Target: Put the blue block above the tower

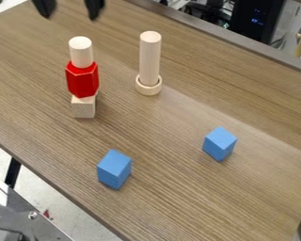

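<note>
Handling either candidate, the lower-left blue block [114, 170] or the right-hand blue block [219, 144], should be simple: each appears light, rigid and not fragile. Both rest on the table [172, 188], apart from the tower [83, 79]. Grasp opposite side faces at mid-height. The gripper [69, 10], at upper left, is open and empty.
</note>
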`<state>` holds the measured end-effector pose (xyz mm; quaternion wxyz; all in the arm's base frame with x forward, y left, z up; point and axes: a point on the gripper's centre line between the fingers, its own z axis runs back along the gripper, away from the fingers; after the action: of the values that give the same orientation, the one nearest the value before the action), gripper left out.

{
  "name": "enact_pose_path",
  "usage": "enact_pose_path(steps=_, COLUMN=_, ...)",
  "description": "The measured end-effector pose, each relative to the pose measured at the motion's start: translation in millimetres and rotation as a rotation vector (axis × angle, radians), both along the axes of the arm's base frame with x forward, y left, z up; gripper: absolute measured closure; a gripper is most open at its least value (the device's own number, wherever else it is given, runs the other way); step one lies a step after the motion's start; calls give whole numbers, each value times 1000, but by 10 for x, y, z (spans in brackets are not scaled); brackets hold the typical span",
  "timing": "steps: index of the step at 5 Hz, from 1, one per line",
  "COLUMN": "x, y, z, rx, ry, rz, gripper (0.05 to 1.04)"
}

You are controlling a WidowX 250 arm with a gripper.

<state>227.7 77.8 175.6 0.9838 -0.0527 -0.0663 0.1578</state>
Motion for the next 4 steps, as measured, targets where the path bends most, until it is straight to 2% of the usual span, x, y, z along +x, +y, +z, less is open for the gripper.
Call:
enact_pose_path(steps=1, x=-48, y=-288, z=-154, rx=-6, ry=46, rz=-147, gripper=83)
enact_pose_path(steps=3, x=-39, y=-734, z=-723, rx=83, ry=116, rz=-398, gripper=83)
enact_pose_path(steps=4, x=-35, y=-934, z=-987, rx=140, ry=135, rz=-537, gripper=83)
